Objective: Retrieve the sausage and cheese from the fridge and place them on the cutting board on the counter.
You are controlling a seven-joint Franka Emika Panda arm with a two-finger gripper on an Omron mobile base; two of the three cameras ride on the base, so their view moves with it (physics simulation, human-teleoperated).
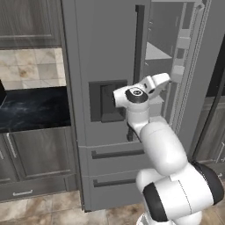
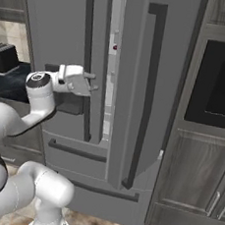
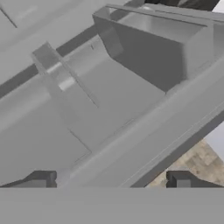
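Note:
The grey fridge (image 1: 101,52) (image 2: 55,29) has its left door shut and its right door (image 2: 147,88) swung out, so a narrow gap shows the inside. My gripper (image 1: 165,79) (image 2: 92,82) hangs at dispenser height at the edge of that gap, open and holding nothing. In the hand view its fingertips (image 3: 41,179) stand wide apart over grey fridge shelving (image 3: 131,83). A small dark red spot, perhaps the sausage (image 2: 115,47), sits on a shelf inside the gap. The cheese is hidden. The cutting board is out of view. The black counter (image 1: 35,107) lies left of the fridge.
A dark appliance (image 2: 3,55) stands on the counter at the left. Dark grey cabinets (image 1: 39,158) run below it. A black built-in oven recess (image 2: 219,82) and cabinet doors (image 2: 196,178) stand right of the open door. Two fridge drawers (image 1: 114,169) sit low, above a tan tiled floor (image 1: 48,208).

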